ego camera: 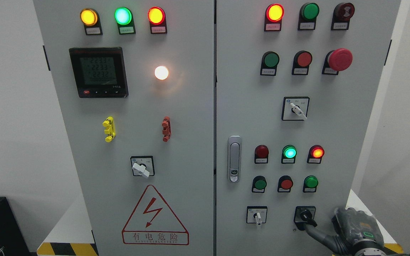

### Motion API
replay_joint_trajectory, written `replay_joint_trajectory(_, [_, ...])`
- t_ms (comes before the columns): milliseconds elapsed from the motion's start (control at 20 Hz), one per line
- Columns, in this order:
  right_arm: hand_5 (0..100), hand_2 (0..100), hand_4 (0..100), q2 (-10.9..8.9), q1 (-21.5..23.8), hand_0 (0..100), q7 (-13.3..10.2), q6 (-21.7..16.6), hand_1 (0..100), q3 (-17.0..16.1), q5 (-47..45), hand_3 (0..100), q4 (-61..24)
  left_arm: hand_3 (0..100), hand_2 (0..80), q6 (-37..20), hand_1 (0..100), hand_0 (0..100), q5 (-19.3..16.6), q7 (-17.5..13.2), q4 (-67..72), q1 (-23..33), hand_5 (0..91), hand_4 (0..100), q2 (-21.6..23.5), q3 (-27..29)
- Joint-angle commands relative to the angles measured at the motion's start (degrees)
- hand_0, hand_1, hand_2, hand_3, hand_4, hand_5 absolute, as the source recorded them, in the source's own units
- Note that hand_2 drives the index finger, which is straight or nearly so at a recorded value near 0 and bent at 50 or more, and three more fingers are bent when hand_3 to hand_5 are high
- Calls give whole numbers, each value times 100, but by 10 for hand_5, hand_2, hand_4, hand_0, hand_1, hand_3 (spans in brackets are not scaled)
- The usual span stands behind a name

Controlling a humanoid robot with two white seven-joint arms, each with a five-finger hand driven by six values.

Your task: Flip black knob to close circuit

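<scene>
At lower right of the frame, right hand (pixel 356 227) has one finger (pixel 317 231) extended, touching the black knob (pixel 306 216); should grip squarely before turning.

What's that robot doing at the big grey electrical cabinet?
The robot's right hand, dark grey and coming in at the lower right, reaches a finger to the black rotary knob at the bottom of the grey cabinet's right door. It touches the knob's handle. Several indicator lamps are lit. The left hand is not in view.
</scene>
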Motion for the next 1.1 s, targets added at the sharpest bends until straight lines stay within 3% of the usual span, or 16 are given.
replay_joint_trajectory(0, [907, 897, 900, 10, 103, 0, -47, -6, 62, 71, -6, 1000, -83, 0, 0, 0, 556, 120, 0, 2, 0, 123, 0, 0, 0, 0])
replay_joint_trajectory(1050, [906, 894, 898, 81, 200, 0, -82, -6, 71, 370, -24, 1000, -241, 0, 0, 0, 556, 120, 0, 2, 0, 123, 0, 0, 0, 0])
